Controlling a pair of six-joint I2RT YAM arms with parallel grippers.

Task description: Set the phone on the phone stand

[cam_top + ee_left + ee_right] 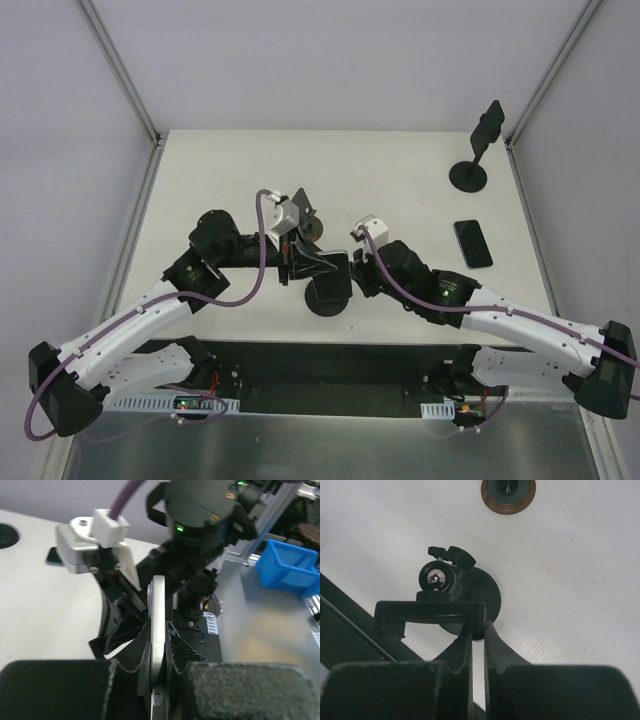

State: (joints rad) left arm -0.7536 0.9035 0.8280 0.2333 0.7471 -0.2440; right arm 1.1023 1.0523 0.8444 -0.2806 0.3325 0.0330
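My left gripper is shut on a silver-edged phone and holds it on edge above the table's middle. In the left wrist view the phone stands edge-on between the pads, in the gripper. A black phone stand with a round base stands just in front. My right gripper is shut on the end of its clamp bracket. In the right wrist view the gripper pinches the bracket below the ball joint and base.
A second black phone lies flat at the right. A second stand stands at the back right corner. A round brown-rimmed disc lies on the table beyond the held stand. A blue bin sits off the table.
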